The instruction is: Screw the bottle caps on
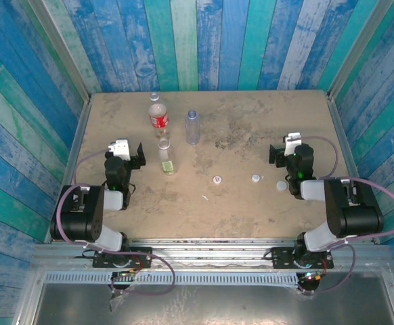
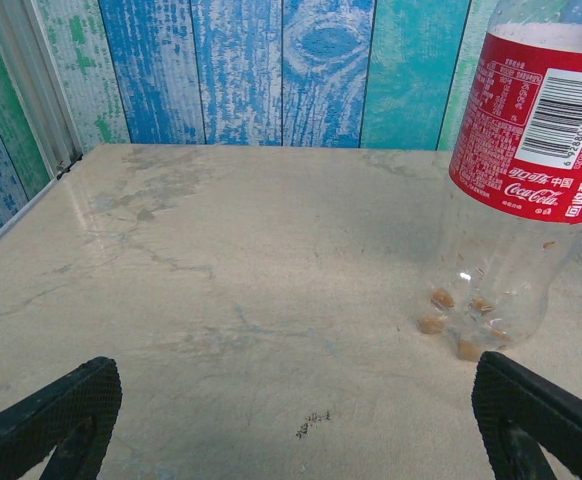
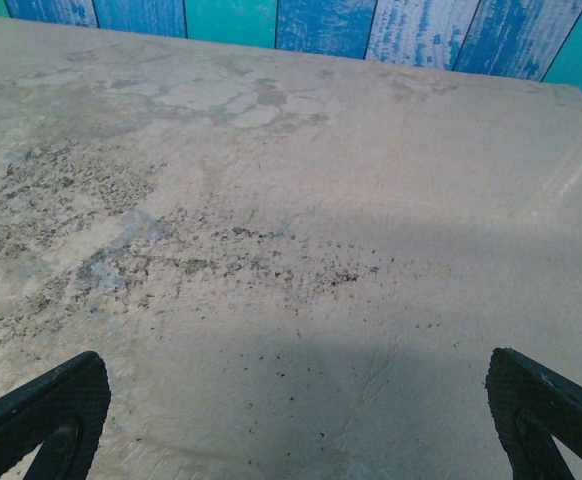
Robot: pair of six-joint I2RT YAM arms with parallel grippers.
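Sandy, stained counter (image 1: 251, 115) carries everything, and as I judge it, nothing of the task is done yet. In the top view, my left gripper (image 1: 139, 154) hovers wide open and empty, just beside the green bottle (image 1: 166, 157). The red bottle (image 1: 158, 116) stands behind that one, and the blue bottle (image 1: 192, 126) is a little to its right. All three are upright.

Further right, the left cap (image 1: 217, 179), middle cap (image 1: 256, 178) and right cap (image 1: 281, 184) lie loose on the counter, well apart from the bottles. The right cap is near my right gripper (image 1: 275, 154), which is also spread wide with nothing in it. So three caps are left to pick up, seat and screw on.

My left wrist view adds detail the top view lacks: the red bottle's label print and brown bits (image 2: 441, 298) at its base, ahead and right of my open jaws. My right wrist view looks across speckled counter. For where the caps lie, I go by the top view.
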